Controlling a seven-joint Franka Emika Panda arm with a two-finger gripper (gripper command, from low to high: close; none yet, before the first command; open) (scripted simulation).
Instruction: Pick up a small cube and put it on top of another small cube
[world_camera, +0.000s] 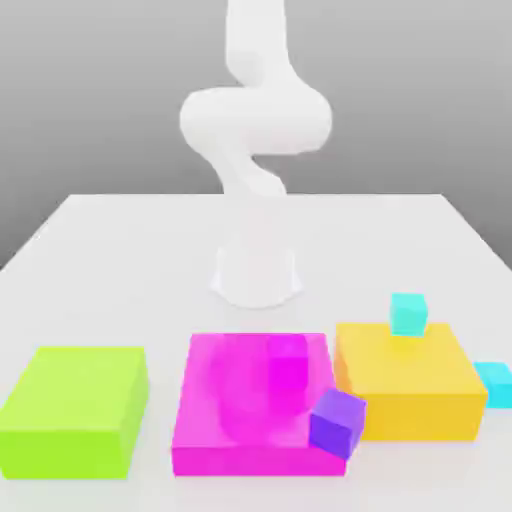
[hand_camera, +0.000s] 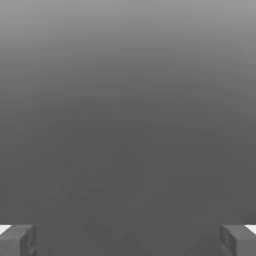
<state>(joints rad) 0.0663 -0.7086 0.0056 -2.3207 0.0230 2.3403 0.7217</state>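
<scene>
Four small cubes sit unstacked: a cyan cube (world_camera: 407, 313) on the yellow block (world_camera: 408, 385), another cyan one (world_camera: 494, 382) on the tabletop (world_camera: 120, 260) beside it, a magenta one on the magenta block, a purple cube (world_camera: 336, 421) tilted at the magenta block (world_camera: 250, 400) (possibly leaning, hard to tell). End effector (hand_camera: 128, 240) is spread wide, holding nothing. Task not begun; pick & stack both left.

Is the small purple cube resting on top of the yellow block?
No, the small purple cube sits at the magenta block's corner; a cyan cube tops the yellow block.
</scene>
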